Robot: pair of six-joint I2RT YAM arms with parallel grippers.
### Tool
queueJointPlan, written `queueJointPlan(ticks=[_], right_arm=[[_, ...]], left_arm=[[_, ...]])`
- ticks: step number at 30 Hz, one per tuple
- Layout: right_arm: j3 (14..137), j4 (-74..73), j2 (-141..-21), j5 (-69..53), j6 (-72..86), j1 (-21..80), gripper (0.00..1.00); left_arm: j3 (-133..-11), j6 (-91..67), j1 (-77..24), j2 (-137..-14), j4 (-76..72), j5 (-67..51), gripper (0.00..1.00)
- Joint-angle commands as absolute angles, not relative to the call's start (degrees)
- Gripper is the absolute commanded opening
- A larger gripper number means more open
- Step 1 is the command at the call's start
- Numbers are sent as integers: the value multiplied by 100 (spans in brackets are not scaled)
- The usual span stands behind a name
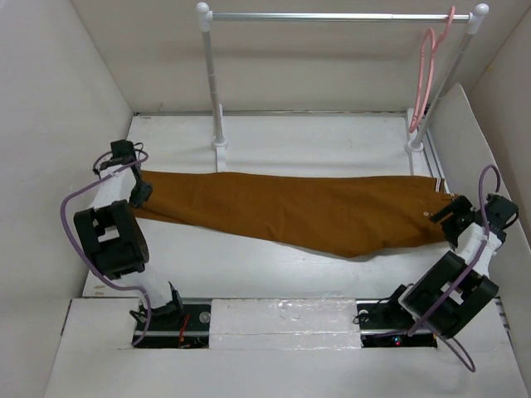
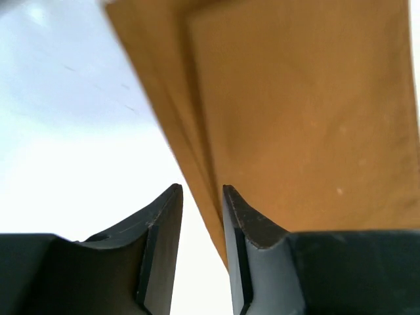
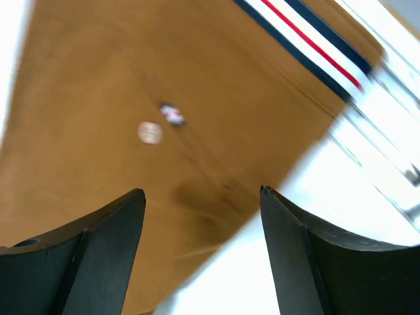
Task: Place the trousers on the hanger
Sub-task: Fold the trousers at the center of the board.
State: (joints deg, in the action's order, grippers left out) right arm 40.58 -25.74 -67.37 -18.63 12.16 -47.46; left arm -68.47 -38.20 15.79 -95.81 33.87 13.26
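The rust-brown trousers [image 1: 299,209] lie flat across the table, leg ends at the left and waistband at the right. The pink hanger [image 1: 426,76] hangs from the right end of the silver rail. My left gripper [image 1: 139,196] is at the leg ends. In the left wrist view it [image 2: 202,188] is open by a narrow gap, with the cloth edge [image 2: 295,111] running beside the right finger and white table showing between the jaws. My right gripper [image 1: 442,217] is at the waistband. In the right wrist view it [image 3: 202,191] is wide open above the cloth [image 3: 98,131], near the striped trim [image 3: 308,46].
The silver rail [image 1: 332,16] on white posts [image 1: 215,91] stands at the back of the table. White walls close in the left, back and right sides. The right post's base [image 1: 414,147] is just behind the waistband.
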Motion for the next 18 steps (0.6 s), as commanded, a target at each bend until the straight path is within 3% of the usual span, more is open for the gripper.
queueJointPlan(ticks=[1,4,8,11,12,14,17,18], right_arm=[[4780,-2434,-6619,-2416,1107,-4440,76],[5168,-2847,-6364,-2084,1020,-3605,72],[4528,-2507,-5872,-2170,941,-2884,66],[3835,-2137,-5406,-2627,800,-2462,43],[3675,-1997,-5310,-2811,748,-2339,29],[3490,-2134,-5124,-3172,616,-2023,21],[3690,-2807,-5080,-3077,-285,-1635,41],[3752,-2986,-5089,-3024,-438,-1635,56]], left_arm=[[-6776,-3744,1714,-9054,3551,1601,28],[-6671,-3770,1714,-8518,3489,1643,28],[-6180,-3779,1714,-8305,3244,1661,29],[-6117,-3735,1714,-8725,3050,1687,28],[-6256,-3822,1714,-8875,3067,1705,28],[-6494,-3893,1714,-9287,3111,1608,28],[-6907,-4007,1714,-9675,3199,1784,28],[-7047,-4034,1801,-9746,3225,1767,28]])
